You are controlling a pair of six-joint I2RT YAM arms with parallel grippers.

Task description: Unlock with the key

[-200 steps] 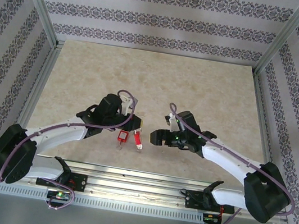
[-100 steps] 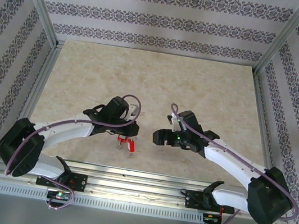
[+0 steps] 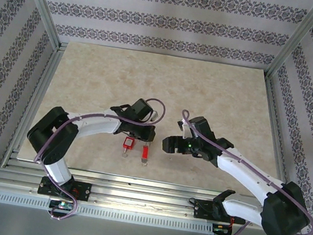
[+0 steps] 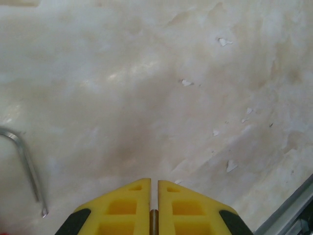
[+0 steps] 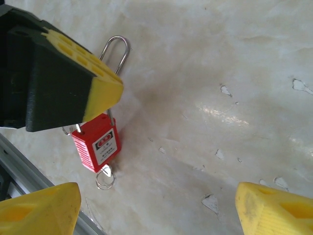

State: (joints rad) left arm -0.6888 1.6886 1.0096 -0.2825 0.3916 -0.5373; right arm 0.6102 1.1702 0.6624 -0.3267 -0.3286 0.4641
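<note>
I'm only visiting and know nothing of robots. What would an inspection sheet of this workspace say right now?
Surface: beige marbled table top, with small chipped patches.
Job's things: red padlock lying flat, key ring at its base; another red padlock hangs from the left gripper.
Clutter: nothing seen.
Grippers: left gripper shut on the hanging padlock's shackle; right gripper wide open, empty.
Cables: purple cable looped along each arm.
Surroundings: patterned walls, aluminium frame.

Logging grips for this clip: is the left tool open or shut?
Shut. The left tool shows yellow fingers nearly touching in its wrist view, a thin slit between them. They pinch a padlock's shackle.
</note>
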